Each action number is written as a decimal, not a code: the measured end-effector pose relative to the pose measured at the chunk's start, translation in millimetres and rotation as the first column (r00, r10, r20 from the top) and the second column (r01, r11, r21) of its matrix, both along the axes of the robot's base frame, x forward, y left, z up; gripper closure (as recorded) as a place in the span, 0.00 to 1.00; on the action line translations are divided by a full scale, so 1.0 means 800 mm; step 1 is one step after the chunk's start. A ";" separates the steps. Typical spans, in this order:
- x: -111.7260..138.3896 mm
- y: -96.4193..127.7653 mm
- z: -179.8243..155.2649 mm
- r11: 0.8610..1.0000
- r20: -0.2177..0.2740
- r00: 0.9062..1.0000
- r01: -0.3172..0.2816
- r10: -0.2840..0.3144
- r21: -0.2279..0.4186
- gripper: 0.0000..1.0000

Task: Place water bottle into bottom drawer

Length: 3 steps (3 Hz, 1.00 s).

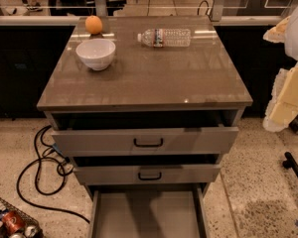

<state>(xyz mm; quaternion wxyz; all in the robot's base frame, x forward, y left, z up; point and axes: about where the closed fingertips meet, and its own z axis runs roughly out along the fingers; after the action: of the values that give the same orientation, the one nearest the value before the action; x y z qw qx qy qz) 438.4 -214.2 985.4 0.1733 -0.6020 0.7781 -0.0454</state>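
The water bottle (165, 37) lies on its side at the back of the cabinet top (154, 78), with its white cap pointing left. The bottom drawer (148, 213) is pulled out far, and its flat floor is bare. My gripper (287, 90) shows as a pale white and yellow shape at the right edge of the view. It is beside the cabinet and well away from the bottle, with nothing seen in it.
A white bowl (96, 53) and an orange (93, 25) stand on the top's back left. The two upper drawers (145, 142) (148, 174) are slightly open. A black cable (42, 167) and a wire basket of cans (10, 222) lie on the floor at left. A black bar (295, 170) lies at right.
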 end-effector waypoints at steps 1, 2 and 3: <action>0.000 0.000 0.000 1.000 0.000 1.000 0.000 0.000 0.000 0.00; 0.026 -0.008 0.014 0.999 0.052 0.998 0.042 -0.040 -0.023 0.00; 0.088 -0.019 0.048 0.993 0.181 0.979 0.101 -0.089 -0.057 0.00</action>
<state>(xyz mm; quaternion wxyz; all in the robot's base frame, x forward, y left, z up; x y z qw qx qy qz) 508.9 -229.3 1024.0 0.2201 -0.5630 0.7854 -0.1328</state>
